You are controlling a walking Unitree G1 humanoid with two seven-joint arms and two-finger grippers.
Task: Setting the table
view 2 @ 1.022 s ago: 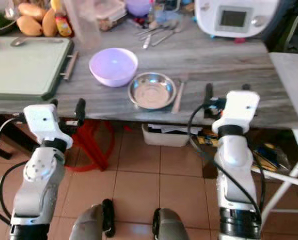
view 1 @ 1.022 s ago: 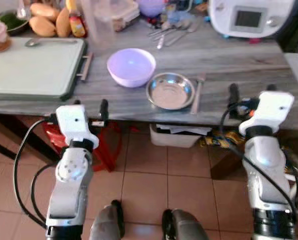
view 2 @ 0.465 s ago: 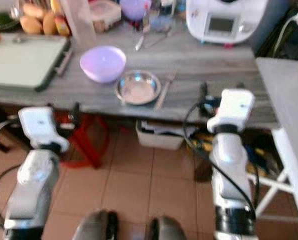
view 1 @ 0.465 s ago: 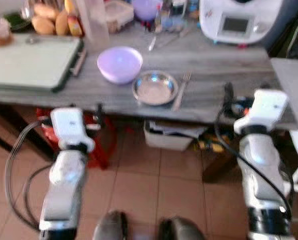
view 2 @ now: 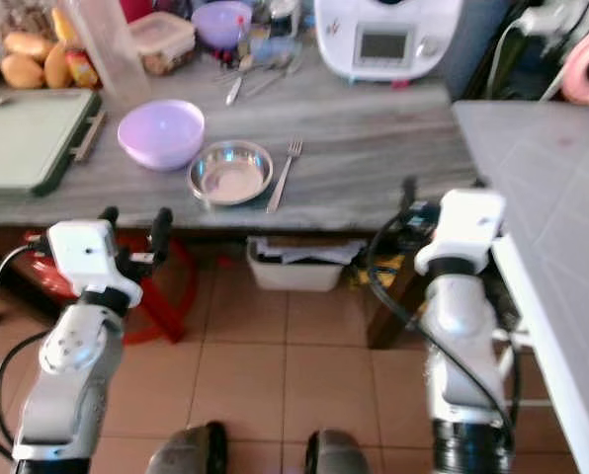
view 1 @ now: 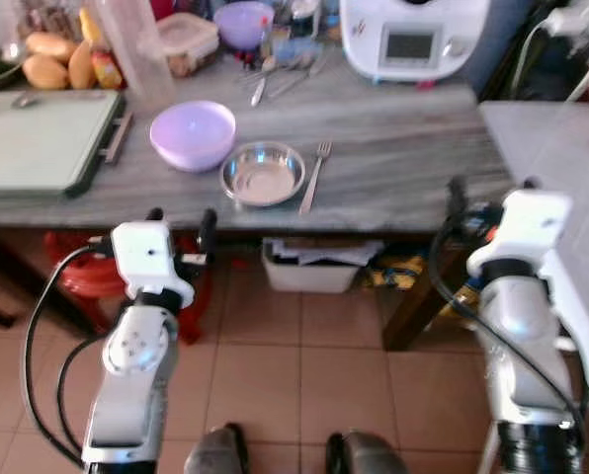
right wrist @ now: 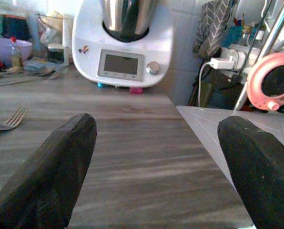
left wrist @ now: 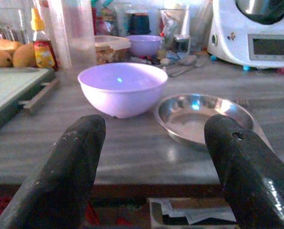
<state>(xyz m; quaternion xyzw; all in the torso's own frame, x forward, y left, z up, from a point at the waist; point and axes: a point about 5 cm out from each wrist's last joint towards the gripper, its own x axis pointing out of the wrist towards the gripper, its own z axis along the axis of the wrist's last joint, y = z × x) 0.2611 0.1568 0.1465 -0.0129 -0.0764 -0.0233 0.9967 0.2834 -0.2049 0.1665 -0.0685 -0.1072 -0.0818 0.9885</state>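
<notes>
— Jaws wide on both sides, holding nothing: left gripper (view 1: 181, 219) short of the near edge of the surface (view 1: 403, 158), right gripper (view 1: 492, 190) by its right-hand corner.

— And the table things?

— Set out on the surface already: lilac bowl (view 1: 193, 134) toward the left, steel dish (view 1: 263, 175) just beside it to the right, fork (view 1: 314, 176) alongside the dish's right rim. Well apart from both grippers.

— Step in hand?

— Standing off, by the look of it; no grasp begun. Probably between placings, or heading to fetch more.

— Next move?

— Depends on the target. More cutlery (view 1: 280, 74) lying at the back, near the white kitchen machine (view 1: 414, 39); reaching it means closing in on the surface first, then stretching over the bowl and dish without knocking them.

— Anything extra from the wrists?

— Left wrist: low, level look across the surface, showing the bowl's depth, the dish's shallow wall, a tall clear container (left wrist: 76, 33) and a sauce bottle (left wrist: 42, 47) behind. Right wrist: a pink round object (right wrist: 274, 81) and a plug adapter (right wrist: 223, 63) off past the corner, plus the pale second top (right wrist: 228, 129) butting against the grey one.

— From the head?

— Green cutting board (view 1: 40, 138) at far left, red stool (view 1: 77, 281) and a box (view 1: 319, 265) underneath, tiled floor (view 1: 314, 375).
</notes>
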